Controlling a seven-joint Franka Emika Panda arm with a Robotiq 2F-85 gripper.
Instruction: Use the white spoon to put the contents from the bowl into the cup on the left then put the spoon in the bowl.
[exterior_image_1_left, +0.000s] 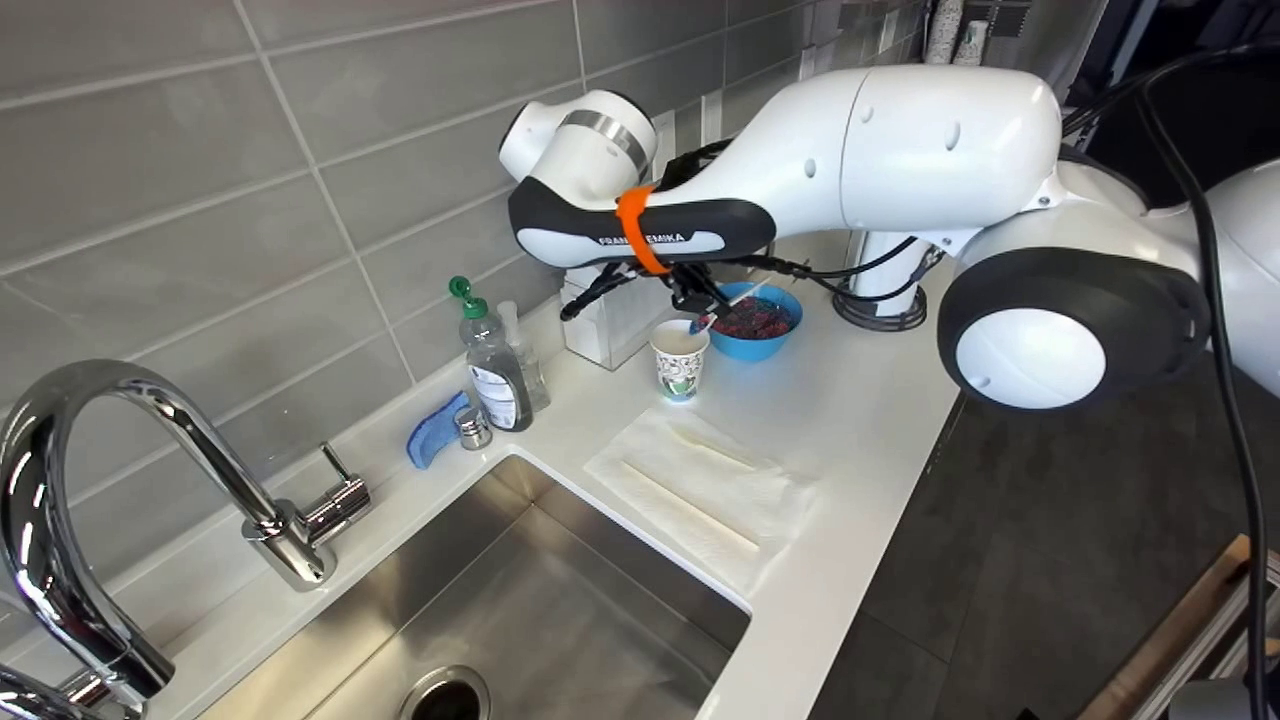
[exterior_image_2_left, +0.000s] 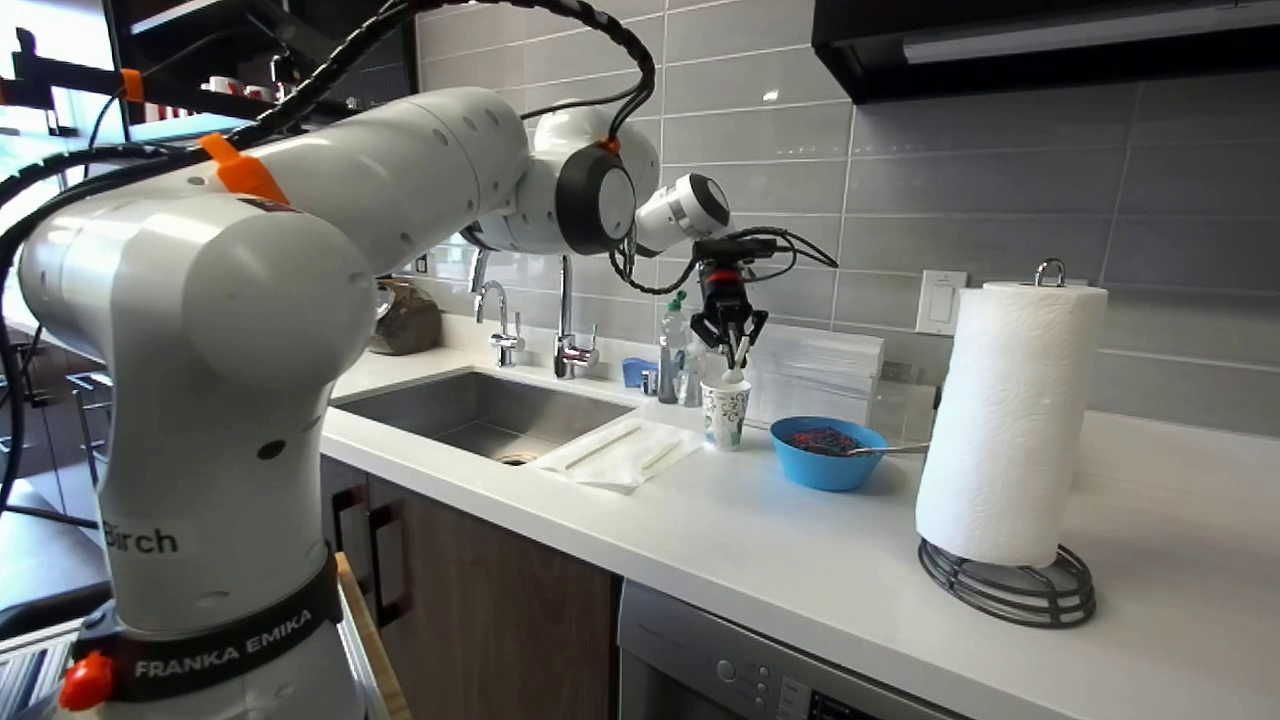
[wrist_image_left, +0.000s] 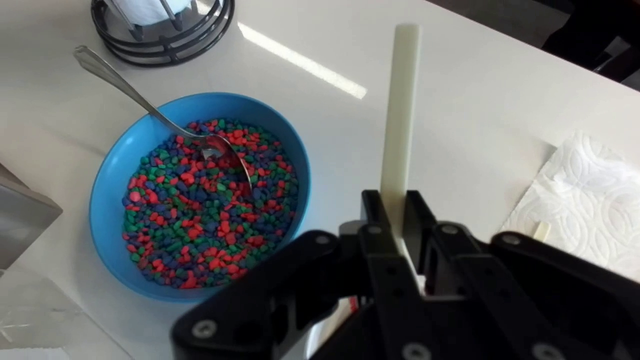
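Over the cup (exterior_image_2_left: 725, 418), the pincer (wrist_image_left: 393, 210) clasps a slim white spoon (wrist_image_left: 402, 110), its tip perhaps bearing blue-and-red bits (exterior_image_1_left: 701, 323).

The wall (exterior_image_1_left: 180, 170) is tiled in grey; high up hangs a black unit (exterior_image_2_left: 1060, 72). Along the wall runs a white counter (exterior_image_2_left: 720, 510), with a brown cabinet (exterior_image_2_left: 490, 590) below. The floor (exterior_image_1_left: 1020, 520) is dark grey. In an exterior view, strong light (exterior_image_2_left: 70, 20) shows at the far left (its source I cannot tell). A bright strip (wrist_image_left: 305, 62) lies on the counter.
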